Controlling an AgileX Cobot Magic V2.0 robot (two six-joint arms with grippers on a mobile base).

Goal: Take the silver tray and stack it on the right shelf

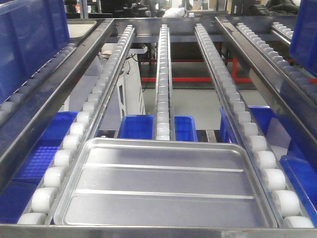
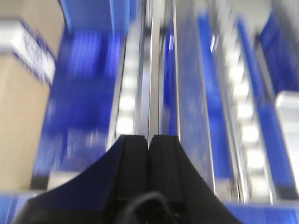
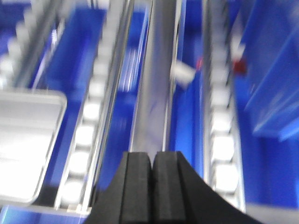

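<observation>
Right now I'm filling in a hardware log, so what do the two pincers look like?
Both the left pincer and right pincer are matte black, with two blocky flat-faced fingers flaring into a curved base. A dark cable loops at the left one's base. No markings visible.

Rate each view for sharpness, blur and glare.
Front-facing view: sharp, even light, soft sheen on the silver tray. Left wrist view: heavy motion blur, rollers washed out to glowing blobs, only the left gripper crisp. Right wrist view: likewise smeared, tray corner blown out white, the right gripper sharp.
</observation>
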